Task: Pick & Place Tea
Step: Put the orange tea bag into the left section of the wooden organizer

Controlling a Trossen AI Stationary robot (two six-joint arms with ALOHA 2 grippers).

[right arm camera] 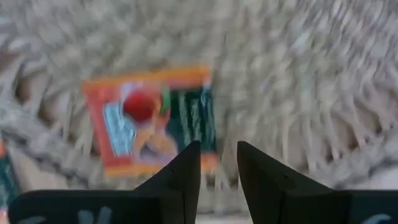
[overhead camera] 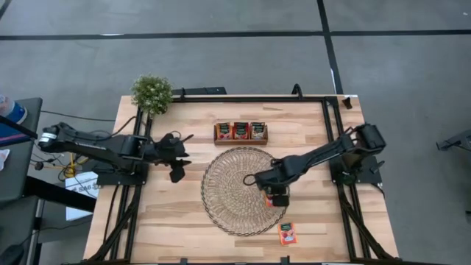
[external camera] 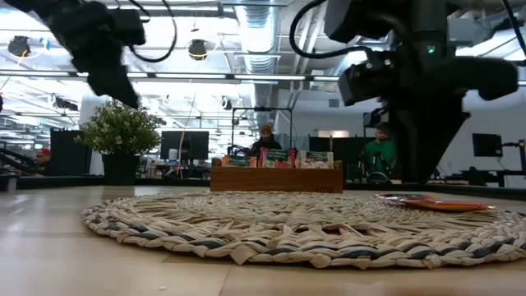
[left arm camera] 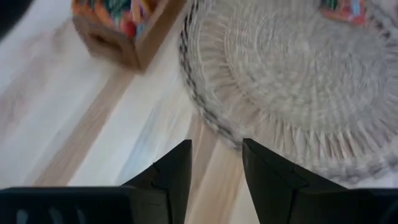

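A red-orange tea sachet with a dark green band lies flat on the right part of the round woven mat. It shows under my right gripper in the high view and as a thin flat shape in the low view. My right gripper hovers just above this sachet's edge, fingers narrowly open, touching nothing. A second sachet lies on the bare table near the mat's near-right rim. My left gripper waits above the table left of the mat, open a little and empty.
A small wooden tray holding three upright sachets stands beyond the mat's far edge. A potted plant sits at the far left corner. Bare wood lies left and right of the mat. People sit in the room behind the table.
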